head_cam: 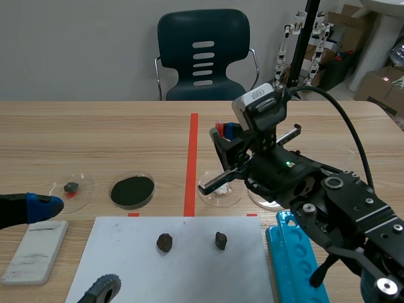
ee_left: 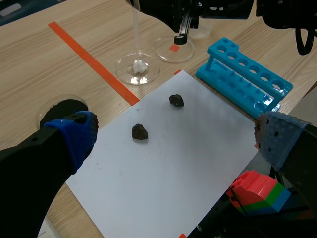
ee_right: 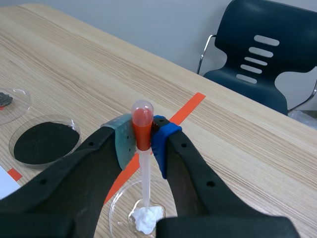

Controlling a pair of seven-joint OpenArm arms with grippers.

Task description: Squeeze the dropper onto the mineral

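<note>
The dropper (ee_right: 144,173) stands upright in the right gripper (ee_right: 142,144), whose grey-green and blue pads pinch it by its orange-red bulb. Its clear tube runs straight down to a white mineral lump (ee_right: 147,218), and the tip meets the top of the lump, though I cannot tell whether it truly touches. The lump lies in a clear petri dish (ee_right: 119,198) just right of the orange tape line, about mid-table. A second clear dish (ee_left: 173,48) sits just right of the first, partly under the right arm. On the near side of both dishes lies a white sheet of paper (head_cam: 177,265) with two dark rocks on its far part, one left (head_cam: 165,242) and one right (head_cam: 220,240), set apart from each other. At the sheet's right edge stands a blue test-tube rack (head_cam: 297,265). Left of the tape line is a dish of black powder (head_cam: 132,190), and further left a smaller dish with a dark grey chip (head_cam: 71,187). The left gripper (ee_left: 173,141) hangs low at the table's left with its fingers spread wide and nothing between them, above a white slab (head_cam: 35,251) that lies left of the paper. A dark blue chair (head_cam: 202,53) stands beyond the table's far edge.
</note>
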